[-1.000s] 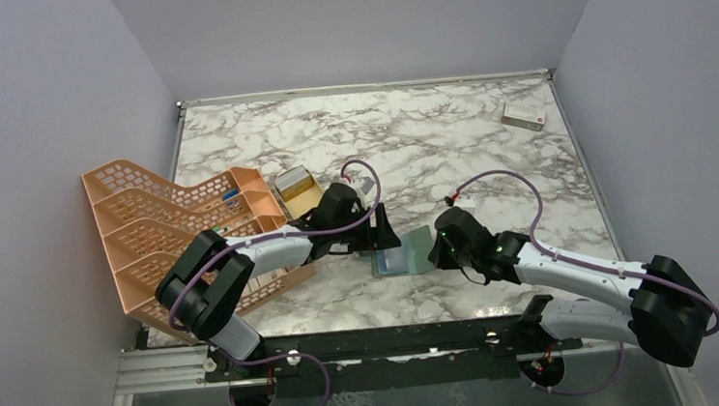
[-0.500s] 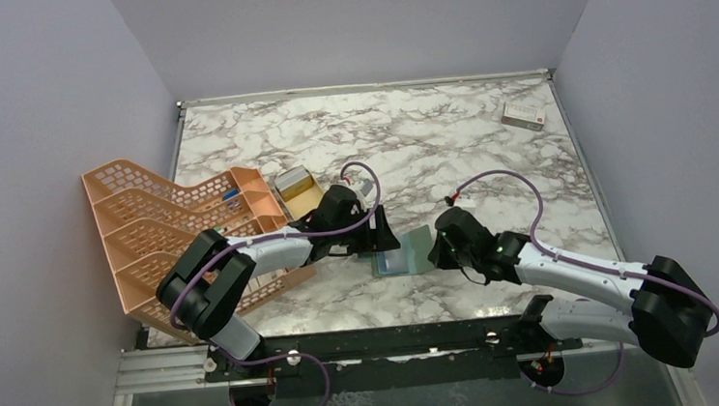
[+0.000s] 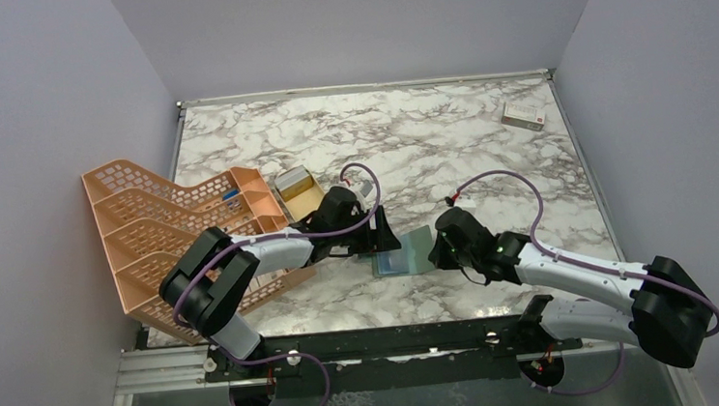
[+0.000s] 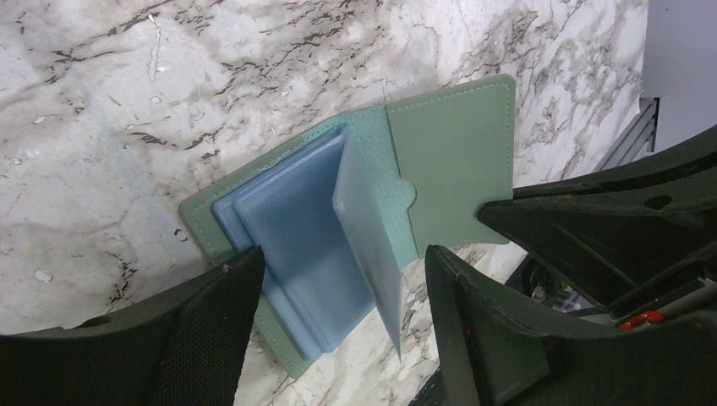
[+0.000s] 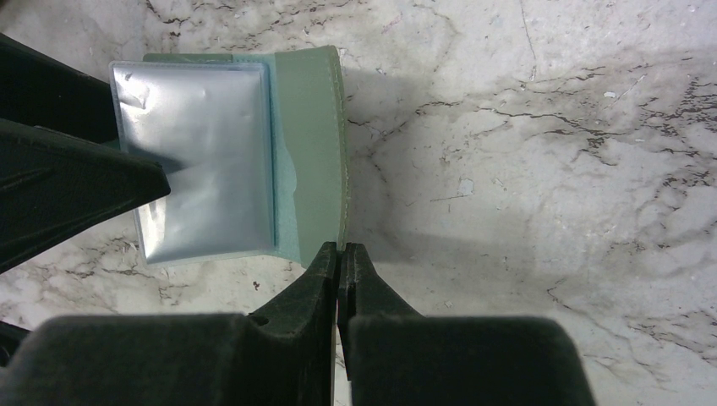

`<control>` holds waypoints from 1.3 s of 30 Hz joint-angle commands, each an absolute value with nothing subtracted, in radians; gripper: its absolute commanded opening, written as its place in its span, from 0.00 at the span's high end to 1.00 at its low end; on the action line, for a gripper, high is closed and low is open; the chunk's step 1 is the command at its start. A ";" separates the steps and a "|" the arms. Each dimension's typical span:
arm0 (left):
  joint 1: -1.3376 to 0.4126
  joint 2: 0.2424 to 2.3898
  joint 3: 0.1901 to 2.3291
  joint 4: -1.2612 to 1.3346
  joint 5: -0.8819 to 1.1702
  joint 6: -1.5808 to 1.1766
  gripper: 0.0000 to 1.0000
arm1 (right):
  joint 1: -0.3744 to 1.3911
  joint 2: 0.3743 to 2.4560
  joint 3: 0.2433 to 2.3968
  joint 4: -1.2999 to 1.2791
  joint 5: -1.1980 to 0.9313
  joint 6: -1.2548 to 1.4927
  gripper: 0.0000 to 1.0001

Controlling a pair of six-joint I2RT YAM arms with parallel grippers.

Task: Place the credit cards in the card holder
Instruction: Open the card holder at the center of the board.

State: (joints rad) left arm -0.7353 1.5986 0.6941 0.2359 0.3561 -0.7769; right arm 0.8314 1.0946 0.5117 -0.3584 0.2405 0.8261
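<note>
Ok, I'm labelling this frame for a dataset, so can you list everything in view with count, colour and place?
table: 1, white-grey marble, under everything.
rack: 1, peach-orange, tiered mesh, left edge of table.
tin: 1, gold, open, just right of the rack; tan contents that I can't identify.
box: 1, white with a red mark, far right corner.
card holder: 1, grey-green outside with pale blue sleeves, lying open at the table's centre between the arms.
left gripper: 1, black, open, fingers either side of the blue sleeves.
right gripper: 1, black, shut, tips at the edge of the holder's green flap.
</note>
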 commanded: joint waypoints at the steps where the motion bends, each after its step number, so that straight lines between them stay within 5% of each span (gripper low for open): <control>1: -0.741 1.628 0.689 0.271 0.386 -0.789 0.28 | 0.831 1.079 0.502 -0.351 0.231 0.834 0.99; 22: -0.755 1.572 0.684 0.329 0.455 -0.865 0.32 | 0.831 1.105 0.479 -0.307 0.196 0.833 0.99; 39: -0.759 1.622 0.674 0.364 0.462 -0.866 0.57 | 0.831 1.099 0.490 -0.316 0.190 0.829 0.97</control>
State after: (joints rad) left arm -0.7494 1.6039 0.6876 0.3313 0.4381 -0.8700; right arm 0.8310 1.0996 0.4892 -0.3344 0.2146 0.8261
